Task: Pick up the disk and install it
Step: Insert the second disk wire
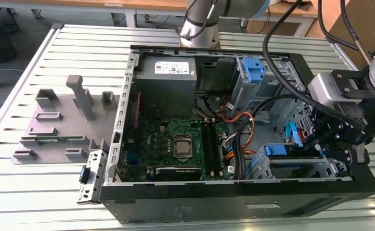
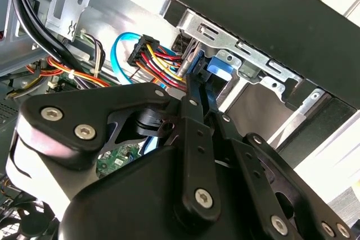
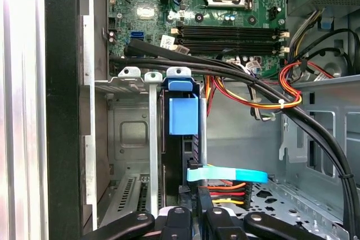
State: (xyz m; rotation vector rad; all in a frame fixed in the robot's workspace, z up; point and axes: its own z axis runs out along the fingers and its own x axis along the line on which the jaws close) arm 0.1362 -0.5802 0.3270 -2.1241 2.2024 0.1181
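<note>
The disk [image 3: 179, 155] stands on edge in a slot of the metal drive cage [image 3: 132, 85] at the case's front corner. Its blue carrier bracket [image 3: 183, 111] faces up out of the cage and also shows in the exterior view [image 1: 283, 150]. My gripper [image 1: 325, 144] hangs over that cage at the exterior view's right. In the second wrist view my gripper [image 2: 194, 74] has its black fingers drawn together, with the tips against the blue carrier bracket [image 2: 216, 67]. The black fingers [image 3: 180, 217] sit just behind the disk's rear end.
The open black computer case [image 1: 239, 202] lies on a slatted metal table. Inside are a grey power-supply box [image 1: 168, 72], a green motherboard [image 1: 181, 144], blue latches [image 1: 254, 70], thick black cables [image 3: 247, 77], coloured power wires [image 3: 287, 91] and a light-blue data cable [image 3: 225, 173]. Grey fixtures [image 1: 65, 120] stand outside.
</note>
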